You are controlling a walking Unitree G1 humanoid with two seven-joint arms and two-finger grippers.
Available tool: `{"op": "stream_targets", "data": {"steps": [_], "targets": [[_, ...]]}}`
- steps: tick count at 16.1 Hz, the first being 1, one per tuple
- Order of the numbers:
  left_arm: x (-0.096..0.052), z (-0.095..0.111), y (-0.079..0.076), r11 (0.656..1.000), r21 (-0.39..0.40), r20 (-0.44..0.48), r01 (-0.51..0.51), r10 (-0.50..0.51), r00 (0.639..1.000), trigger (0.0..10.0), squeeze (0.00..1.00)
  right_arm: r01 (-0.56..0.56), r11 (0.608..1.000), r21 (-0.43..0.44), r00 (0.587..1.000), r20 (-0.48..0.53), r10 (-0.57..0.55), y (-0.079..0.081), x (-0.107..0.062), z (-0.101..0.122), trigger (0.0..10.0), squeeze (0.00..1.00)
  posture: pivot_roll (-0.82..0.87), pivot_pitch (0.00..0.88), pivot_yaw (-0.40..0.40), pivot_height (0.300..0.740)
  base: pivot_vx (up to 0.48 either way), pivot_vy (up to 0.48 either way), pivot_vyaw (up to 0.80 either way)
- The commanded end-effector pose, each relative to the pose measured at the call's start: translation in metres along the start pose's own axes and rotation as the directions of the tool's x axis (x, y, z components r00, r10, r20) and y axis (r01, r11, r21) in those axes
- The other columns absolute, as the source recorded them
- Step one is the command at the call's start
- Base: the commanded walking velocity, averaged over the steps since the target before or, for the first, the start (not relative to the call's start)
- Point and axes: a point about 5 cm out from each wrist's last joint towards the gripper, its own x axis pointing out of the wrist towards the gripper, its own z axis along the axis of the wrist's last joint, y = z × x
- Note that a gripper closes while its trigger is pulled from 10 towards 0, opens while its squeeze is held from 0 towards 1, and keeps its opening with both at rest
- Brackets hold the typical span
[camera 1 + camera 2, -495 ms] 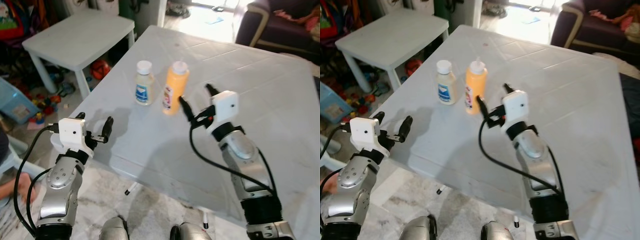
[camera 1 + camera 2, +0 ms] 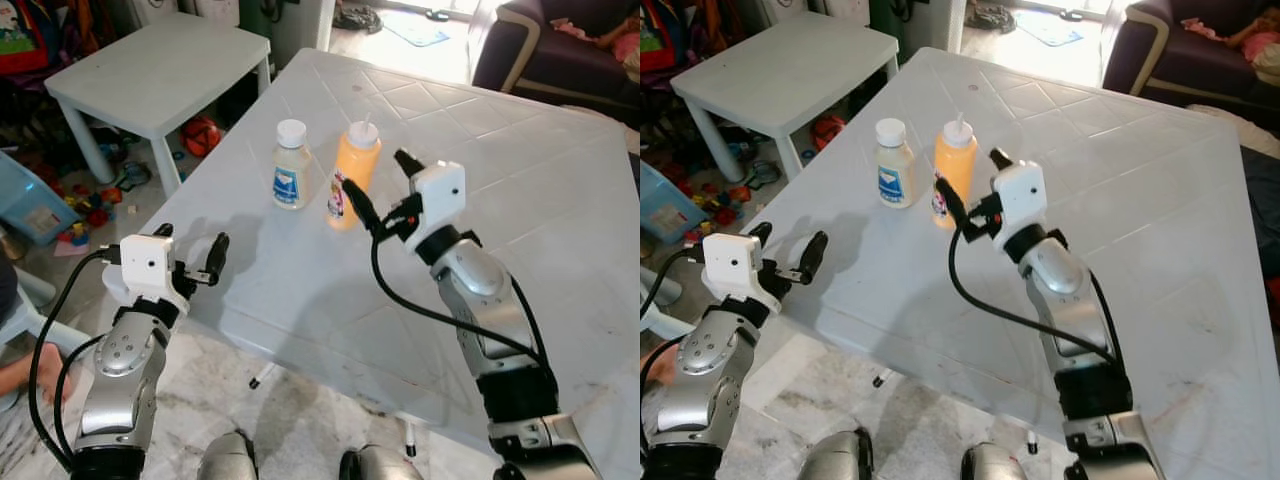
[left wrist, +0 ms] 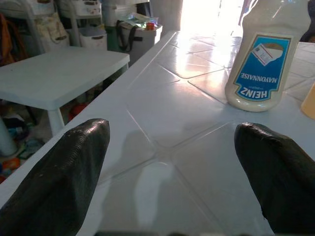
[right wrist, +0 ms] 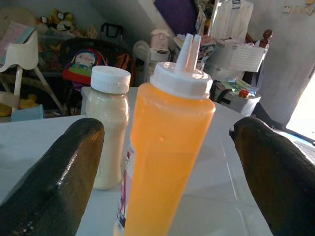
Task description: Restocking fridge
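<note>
An orange squeeze bottle (image 2: 353, 172) with a white nozzle cap stands upright on the white tiled table (image 2: 520, 200). Just to its left stands a white-capped mayonnaise jar (image 2: 289, 165) with a blue label. My right gripper (image 2: 378, 183) is open and level with the orange bottle (image 4: 162, 157), one finger at each side, not touching it. My left gripper (image 2: 190, 250) is open at the table's near left corner, pointing toward the mayonnaise jar (image 3: 263, 59) from a distance.
A smaller white side table (image 2: 150, 75) stands to the left, with toys on the floor under and around it. A dark sofa (image 2: 560, 50) is at the back right. A person's foot (image 2: 25, 370) shows at the left edge.
My right gripper has moved forward and left, so its open fingers now flank the orange bottle. The left arm has stayed in place.
</note>
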Motion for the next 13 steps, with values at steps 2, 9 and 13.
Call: {"op": "stream_targets", "data": {"steps": [2, 9, 13], "targets": [[0.002, 0.002, -0.001, 1.0, 0.008, -0.003, 0.01, -0.009, 1.0, 10.0, 0.0, -0.003, 1.0, -0.025, 1.0, 0.005, 0.003, -0.003, 0.002, 0.001, 10.0, 0.0, 0.04, 0.097, -0.037, 0.74, 0.0, 0.0, 0.0], [0.001, -0.001, -0.001, 1.0, 0.019, -0.018, 0.021, -0.02, 1.0, 10.0, 0.0, 0.006, 0.997, -0.076, 1.0, 0.02, -0.004, -0.011, 0.021, 0.007, 10.0, 0.0, 0.04, 0.1, -0.034, 0.74, 0.0, 0.0, 0.0], [-0.001, -0.001, 0.0, 0.999, 0.027, -0.025, 0.017, -0.016, 1.0, 10.0, 0.0, -0.011, 0.999, -0.051, 1.0, 0.003, 0.012, -0.009, 0.028, 0.002, 10.0, 0.0, 0.04, 0.104, -0.039, 0.74, 0.0, 0.0, 0.0]]}}
